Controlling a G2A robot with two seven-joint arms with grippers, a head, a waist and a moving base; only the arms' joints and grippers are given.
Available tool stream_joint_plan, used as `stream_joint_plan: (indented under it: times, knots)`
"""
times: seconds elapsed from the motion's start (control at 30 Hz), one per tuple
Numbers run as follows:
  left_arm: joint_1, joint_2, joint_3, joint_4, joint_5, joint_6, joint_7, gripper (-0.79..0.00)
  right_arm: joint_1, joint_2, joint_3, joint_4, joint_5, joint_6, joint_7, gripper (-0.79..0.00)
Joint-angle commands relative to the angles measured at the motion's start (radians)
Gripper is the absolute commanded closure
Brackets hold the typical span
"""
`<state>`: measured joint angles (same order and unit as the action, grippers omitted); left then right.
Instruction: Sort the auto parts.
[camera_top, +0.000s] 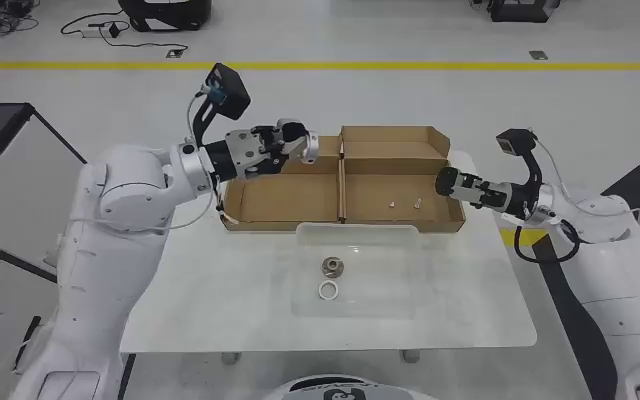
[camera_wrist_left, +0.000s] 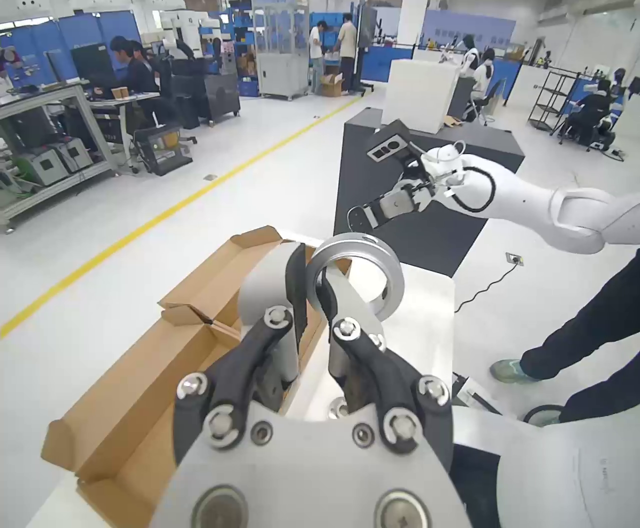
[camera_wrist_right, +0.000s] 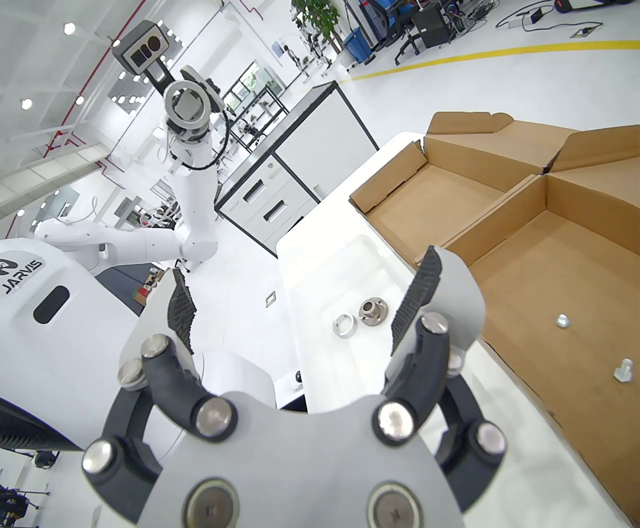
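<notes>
Top view: on the white worktop (camera_top: 220, 300) stand two open cardboard boxes side by side, with one clear tray (camera_top: 355, 238) just in front of them. The left hand (camera_top: 296, 140) is raised above the back of the left box, closed on one large metal ring (camera_top: 311, 149). The right hand (camera_top: 443, 183) sits at the right box's right end. Two small silver parts (camera_top: 393, 203) lie apart in the right box. The tray holds one flanged hub (camera_top: 330, 265) and one small ring (camera_top: 328, 291), near each other.

Left wrist view: the left hand (camera_wrist_left: 310, 272) grips the large metal ring (camera_wrist_left: 372, 265) by its wall, one finger inside the bore and the other outside. The ring stands on edge above the boxes (camera_wrist_left: 125, 400).

Right wrist view: the right hand (camera_wrist_right: 305, 262) is open, holding nothing, its fingers (camera_wrist_right: 420, 295) wide apart. The flanged hub (camera_wrist_right: 373, 311) and small ring (camera_wrist_right: 344, 325) lie side by side in the tray beyond the fingertips. The two small silver parts (camera_wrist_right: 562, 320) lie off to one side in the nearer box. No writing on the parts, boxes or tray can be made out.
</notes>
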<state>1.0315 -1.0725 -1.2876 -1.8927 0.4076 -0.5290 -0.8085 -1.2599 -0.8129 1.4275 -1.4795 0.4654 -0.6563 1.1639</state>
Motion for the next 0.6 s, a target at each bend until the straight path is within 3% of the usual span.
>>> stream_joint_plan:
  times: [0.0,0.2,0.33,0.57]
  knots:
    - [-0.044,-0.01,0.068,0.036,0.044,0.017,0.032,0.0,0.0,0.0,0.0,0.0,0.0,0.0,0.0,-0.785]
    - [-0.204,-0.05,0.255,0.191,0.154,0.049,0.102,0.0,0.0,0.0,0.0,0.0,0.0,0.0,0.0,-0.785]
    - [-0.299,-0.075,0.339,0.319,0.224,0.069,0.108,0.0,0.0,0.0,0.0,0.0,0.0,0.0,0.0,-0.785]
    - [-0.373,-0.1,0.432,0.49,0.329,0.088,0.07,0.0,0.0,0.0,0.0,0.0,0.0,0.0,0.0,-0.785]
